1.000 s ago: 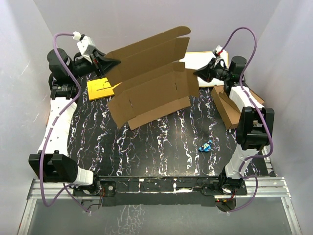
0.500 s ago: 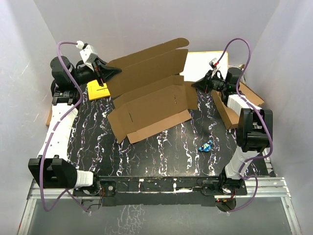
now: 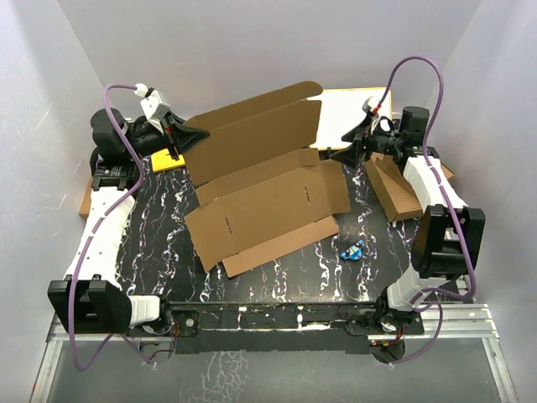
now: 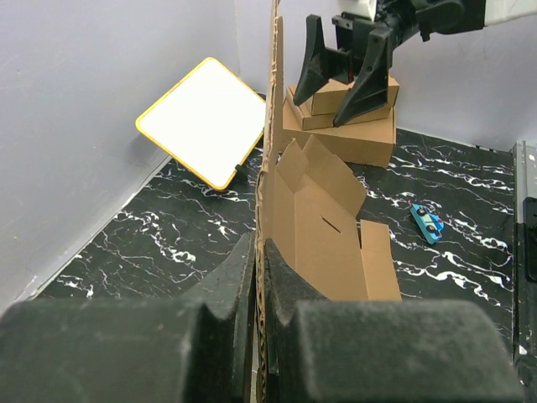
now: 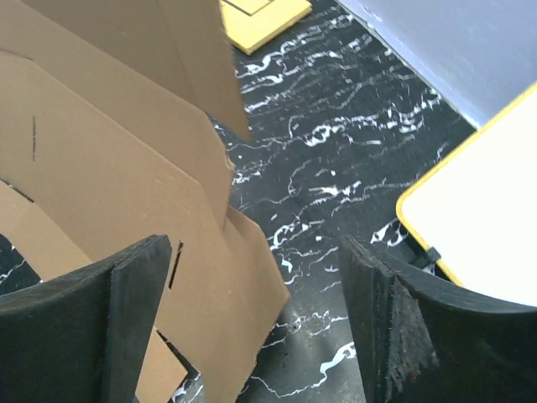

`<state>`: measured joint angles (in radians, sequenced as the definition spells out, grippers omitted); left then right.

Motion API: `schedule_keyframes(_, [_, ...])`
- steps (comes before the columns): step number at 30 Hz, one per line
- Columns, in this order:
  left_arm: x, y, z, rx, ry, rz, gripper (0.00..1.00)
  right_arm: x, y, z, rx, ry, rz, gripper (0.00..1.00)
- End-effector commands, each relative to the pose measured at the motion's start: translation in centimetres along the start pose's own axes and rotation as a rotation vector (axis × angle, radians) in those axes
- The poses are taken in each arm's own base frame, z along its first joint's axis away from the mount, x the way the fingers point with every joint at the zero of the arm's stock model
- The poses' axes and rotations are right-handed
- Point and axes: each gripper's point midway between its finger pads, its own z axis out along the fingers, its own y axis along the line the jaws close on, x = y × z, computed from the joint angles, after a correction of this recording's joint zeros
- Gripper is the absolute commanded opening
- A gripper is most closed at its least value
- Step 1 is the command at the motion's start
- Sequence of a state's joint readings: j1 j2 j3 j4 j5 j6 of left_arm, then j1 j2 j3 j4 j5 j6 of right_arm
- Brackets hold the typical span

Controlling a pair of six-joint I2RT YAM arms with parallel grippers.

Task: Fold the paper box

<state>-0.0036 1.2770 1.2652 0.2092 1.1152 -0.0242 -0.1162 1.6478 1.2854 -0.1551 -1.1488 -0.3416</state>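
left gripper (image 3: 201, 134) pinches paper box (image 3: 268, 197) left edge; right gripper (image 3: 334, 155) gapes wide at its right edge

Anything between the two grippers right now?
The paper box: its raised rear panel runs from the left gripper, which pinches its edge, toward the open right gripper. Clear in the top view.

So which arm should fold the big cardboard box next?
The right one, probably. The right end effector hangs open and empty beside the right-end flap of the paper box, free to push it. The left end effector is shut on the box's raised back panel, busy holding it up.
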Motion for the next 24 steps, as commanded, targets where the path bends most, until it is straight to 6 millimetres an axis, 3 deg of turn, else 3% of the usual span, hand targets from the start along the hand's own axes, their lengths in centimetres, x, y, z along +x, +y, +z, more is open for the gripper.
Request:
schedule_keyframes(1, [-2.5,-1.7,-0.9,0.004,-0.046,0.091,0.00,-4.0,3.8,0.4,-0.131,-0.048,-0.136,0.90])
schedule_keyframes(8, [-2.8,-2.1,-1.0,0.000,-0.050,0.095,0.00,-3.0,4.0,3.8,-0.111,-0.013,-0.063,0.90])
schedule_keyframes(12, [-3.2,-2.1,-1.0,0.001,-0.056,0.099,0.00,-2.6,2.3,4.3,-0.049,0.015,-0.040,0.88])
schedule_keyframes(16, [-3.6,-2.1,-0.9,0.005,-0.070,0.097,0.00,-2.2,2.1,5.1,-0.059,0.027,-0.033,0.79])
schedule_keyframes(20, [-3.8,-1.9,-0.9,-0.002,-0.072,0.094,0.00,-2.3,3.4,5.6,-0.113,0.018,-0.044,0.58])
schedule_keyframes(24, [-4.1,-1.3,-0.9,-0.032,-0.076,0.104,0.00,-3.4,4.1,5.2,-0.122,-0.006,-0.085,0.19])
